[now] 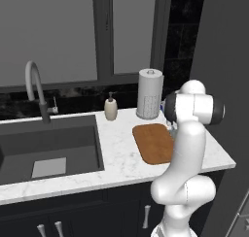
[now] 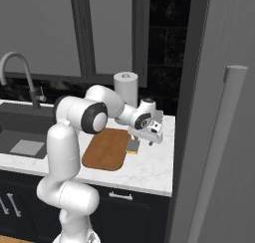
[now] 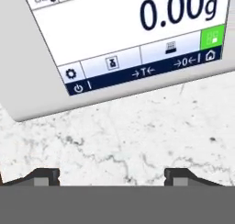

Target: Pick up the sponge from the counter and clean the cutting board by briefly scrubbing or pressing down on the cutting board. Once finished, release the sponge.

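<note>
Reaches forward and down from a raised, bent elbow, wrist tilted downward, gripper (image 2: 141, 140) low with fingertips (image 3: 44, 176) spread wide apart, holding nothing.

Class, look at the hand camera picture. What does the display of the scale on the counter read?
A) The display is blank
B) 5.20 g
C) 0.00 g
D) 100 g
C: the scale lying on the counter shows 0.00g in large dark digits.

Glossy white rounded arm (image 2: 64, 152) (dark joint caps)
</note>
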